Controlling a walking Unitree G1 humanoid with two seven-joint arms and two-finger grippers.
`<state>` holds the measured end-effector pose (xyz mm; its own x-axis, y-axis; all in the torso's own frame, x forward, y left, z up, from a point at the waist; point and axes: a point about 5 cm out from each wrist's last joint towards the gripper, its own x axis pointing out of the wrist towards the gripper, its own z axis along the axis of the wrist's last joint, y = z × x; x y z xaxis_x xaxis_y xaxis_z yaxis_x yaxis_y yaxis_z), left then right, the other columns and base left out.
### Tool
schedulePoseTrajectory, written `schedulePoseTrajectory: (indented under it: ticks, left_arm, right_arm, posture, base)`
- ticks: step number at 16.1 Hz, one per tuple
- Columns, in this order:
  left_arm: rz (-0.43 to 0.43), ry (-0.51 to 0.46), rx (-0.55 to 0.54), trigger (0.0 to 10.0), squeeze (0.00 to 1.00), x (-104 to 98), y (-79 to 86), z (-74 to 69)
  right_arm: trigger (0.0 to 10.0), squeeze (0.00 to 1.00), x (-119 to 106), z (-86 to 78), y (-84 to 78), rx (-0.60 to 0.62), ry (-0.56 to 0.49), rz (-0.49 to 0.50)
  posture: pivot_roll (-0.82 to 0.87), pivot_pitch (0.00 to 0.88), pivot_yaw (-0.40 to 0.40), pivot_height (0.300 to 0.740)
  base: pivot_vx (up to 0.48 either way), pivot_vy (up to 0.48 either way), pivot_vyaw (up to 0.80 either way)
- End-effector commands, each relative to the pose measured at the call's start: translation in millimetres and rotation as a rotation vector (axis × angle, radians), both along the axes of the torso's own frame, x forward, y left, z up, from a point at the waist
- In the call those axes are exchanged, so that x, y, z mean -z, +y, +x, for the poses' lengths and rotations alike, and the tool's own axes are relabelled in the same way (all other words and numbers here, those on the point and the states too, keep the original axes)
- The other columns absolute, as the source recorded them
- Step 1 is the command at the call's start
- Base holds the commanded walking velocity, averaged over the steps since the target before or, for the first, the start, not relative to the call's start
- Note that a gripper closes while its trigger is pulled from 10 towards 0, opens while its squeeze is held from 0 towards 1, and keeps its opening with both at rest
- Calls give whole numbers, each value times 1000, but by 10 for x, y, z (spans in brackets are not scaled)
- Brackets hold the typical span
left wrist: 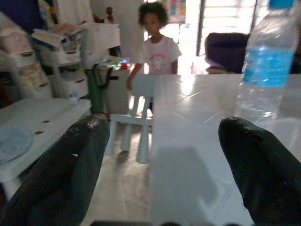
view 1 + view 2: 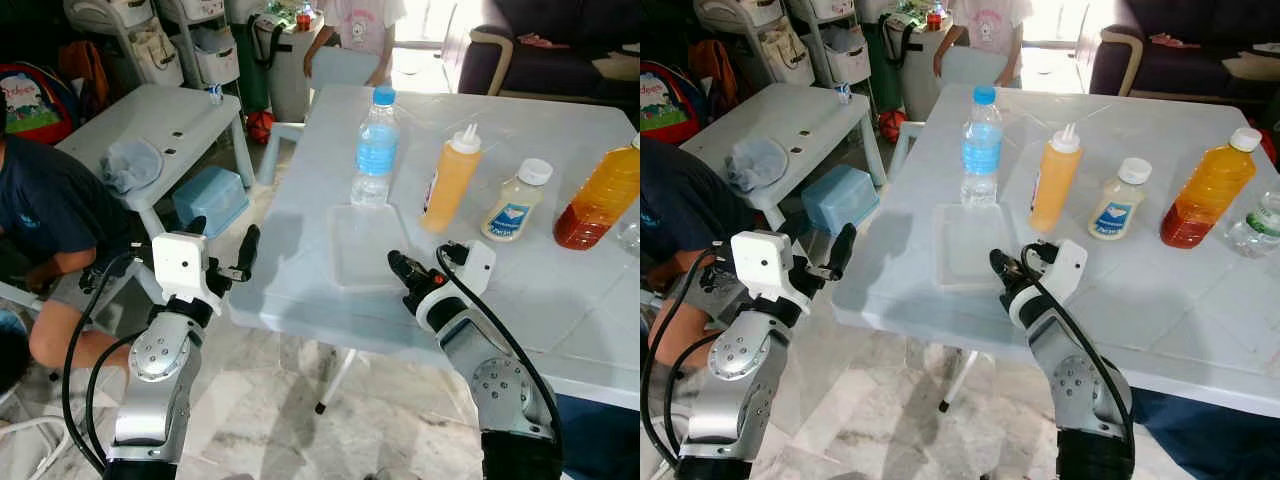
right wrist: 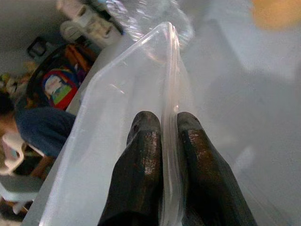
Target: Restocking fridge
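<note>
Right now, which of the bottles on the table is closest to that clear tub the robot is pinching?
The water bottle with the blue cap and label: it stands right behind the clear tub, whose rim the right gripper pinches. The yellow squeeze bottle stands further right.

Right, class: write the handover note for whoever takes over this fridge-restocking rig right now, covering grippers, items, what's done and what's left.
Right gripper: shut on the rim of the clear plastic tray at the table's near edge.
Left gripper: open, holding nothing, beside the table's left corner.
On the table behind the tray: water bottle, yellow squeeze bottle, white sauce bottle, orange juice bottle.
Done: tray gripped.
Left: everything is unloaded; no fridge in sight.
</note>
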<state>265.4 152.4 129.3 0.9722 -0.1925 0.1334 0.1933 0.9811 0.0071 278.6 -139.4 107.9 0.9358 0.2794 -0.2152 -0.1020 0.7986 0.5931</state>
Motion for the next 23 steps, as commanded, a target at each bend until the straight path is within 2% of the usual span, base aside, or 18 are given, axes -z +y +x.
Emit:
schedulePoseTrajectory:
  ticks: [1, 3, 5, 7, 8, 10, 12, 14, 16, 17, 19, 21, 23]
  left_arm:
    - [26, 25, -37, 10000, 0, 30, 25, 37]
    - [62, 73, -132, 10000, 0, 96, 85, 71]
    - [61, 100, -150, 10000, 0, 141, 92, 67]
    - [58, 112, -152, 10000, 0, 164, 70, 70]
    - [58, 110, -155, 10000, 0, 161, 61, 83]
    - [52, 106, -162, 10000, 0, 149, 54, 105]
    - [49, 103, -161, 10000, 0, 140, 44, 116]
    - [48, 101, -154, 10000, 0, 136, 30, 123]
    - [48, 100, -155, 10000, 0, 136, 36, 128]
    - [48, 100, -151, 10000, 0, 135, 33, 131]
    - [47, 101, -148, 10000, 0, 137, 25, 131]
    - [47, 110, -148, 10000, 0, 160, 24, 102]
    - [48, 113, -147, 10000, 0, 167, 26, 90]
  right_arm:
    - [10000, 0, -46, 3, 26, -20, -24, -60]
    - [10000, 0, -105, -15, 81, -57, -81, -114]
    - [10000, 0, -138, -46, 106, -75, -133, -152]
    - [10000, 0, -85, -77, 108, -73, -124, -168]
    - [10000, 0, -82, -76, 100, -80, -130, -206]
    - [10000, 0, -112, -71, 98, -97, -164, -234]
    - [10000, 0, -122, -50, 60, -77, -176, -261]
    - [10000, 0, -70, 8, 4, -13, -122, -349]
    - [10000, 0, -95, 24, -7, 16, -138, -358]
    - [10000, 0, -99, 29, -19, 19, -168, -408]
    - [10000, 0, -85, 32, -43, 63, -155, -367]
    - [10000, 0, -55, 49, -151, 142, -149, -426]
    - [10000, 0, -44, 43, -160, 145, -145, -403]
  posture:
    - [-6, 0, 30, 740]
    - [-2, 0, 27, 740]
    - [5, 0, 25, 740]
    - [2, 0, 24, 740]
    - [-1, 0, 22, 740]
    - [-4, 0, 17, 740]
    - [-4, 0, 15, 740]
    - [-6, 0, 14, 740]
    - [-6, 0, 16, 740]
    - [-8, 0, 17, 740]
    - [-7, 0, 18, 740]
    - [0, 0, 22, 740]
    - [4, 0, 22, 740]
  base:
    - [0, 0, 0]
    - [0, 0, 0]
    - [0, 0, 0]
    - [0, 0, 0]
    - [-251, 0, 0]
    - [-270, 0, 0]
    - [-268, 0, 0]
    - [-274, 0, 0]
    - [-276, 0, 0]
    - [-277, 0, 0]
    - [-277, 0, 0]
    - [-276, 0, 0]
    - [-276, 0, 0]
